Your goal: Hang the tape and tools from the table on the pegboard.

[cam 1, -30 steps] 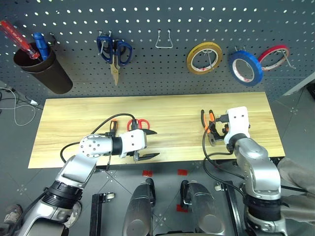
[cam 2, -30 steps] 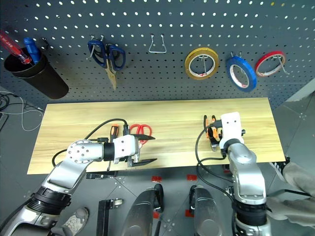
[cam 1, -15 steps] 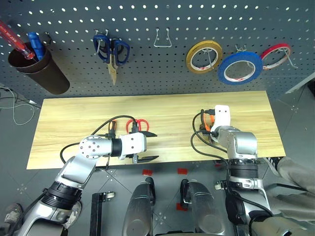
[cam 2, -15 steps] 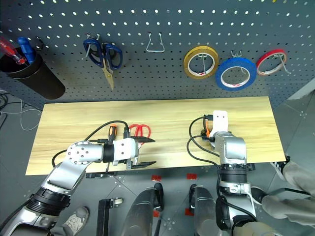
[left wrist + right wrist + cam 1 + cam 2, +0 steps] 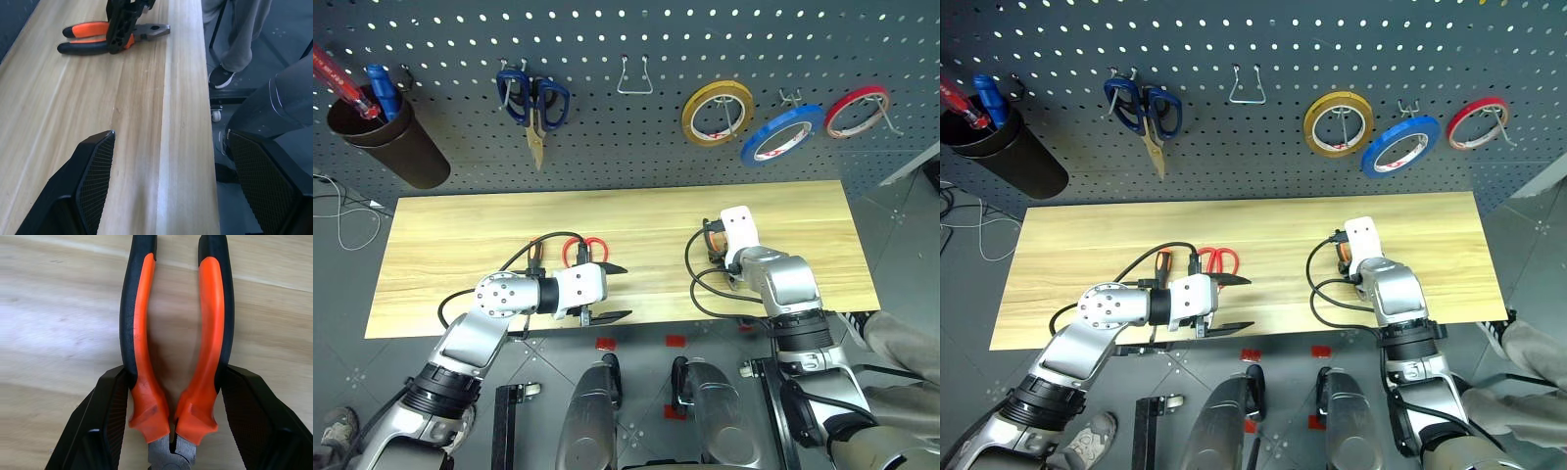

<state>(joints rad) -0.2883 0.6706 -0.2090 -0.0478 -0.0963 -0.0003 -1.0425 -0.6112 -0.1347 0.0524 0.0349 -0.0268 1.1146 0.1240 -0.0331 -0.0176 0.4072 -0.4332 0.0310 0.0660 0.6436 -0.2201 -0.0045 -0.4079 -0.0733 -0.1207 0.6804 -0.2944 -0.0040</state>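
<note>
Light yellowish wood planks make up your tabletop under the dark grey pegboard. Your blue tape ring already hangs there between the yellow tape ring and red tape ring. Your orange-and-black pliers lie flat, the right end effector straddling their handles with fingers just touching the grips. Red-handled scissors and the black-and-orange screwdriver lie beside the left end effector, spread wide and holding nothing.
</note>
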